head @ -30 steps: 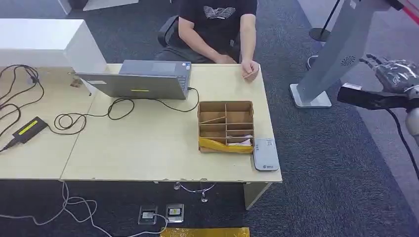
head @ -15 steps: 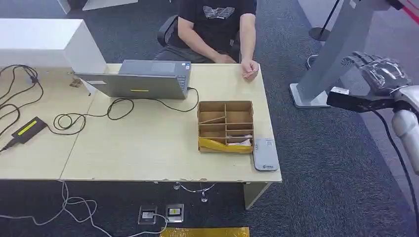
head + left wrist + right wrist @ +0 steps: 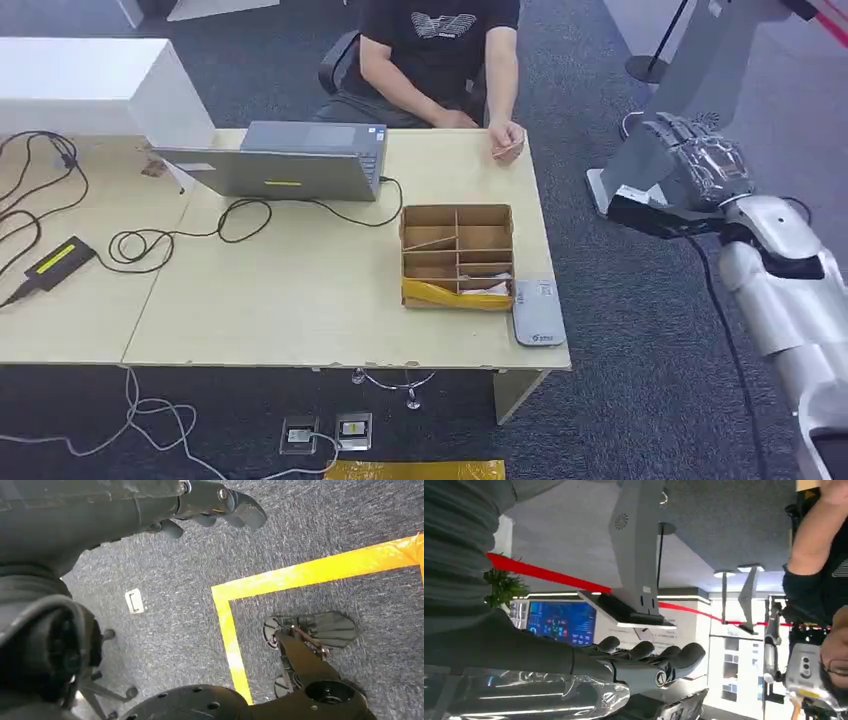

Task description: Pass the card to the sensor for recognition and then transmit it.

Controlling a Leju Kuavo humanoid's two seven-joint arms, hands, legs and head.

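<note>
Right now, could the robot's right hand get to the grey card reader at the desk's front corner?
Probably yes: the right hand hangs empty beyond the desk's edge, and nothing stands between it and the flat grey card reader.

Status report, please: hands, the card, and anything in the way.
Right hand raised beside the table, empty. Left hand hangs over carpet, empty. Card is in the person's hand. Path clear.

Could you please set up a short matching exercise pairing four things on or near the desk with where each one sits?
Things:
1. laptop
2. box
3. sensor
4. right robot hand

Places:
A. in the air beyond the desk's right end
B. at the desk's far edge, in front of the person
C. desk's front right corner, beside the box
D. on the desk, between laptop and sensor

Pairs: 1-B, 2-D, 3-C, 4-A
</note>
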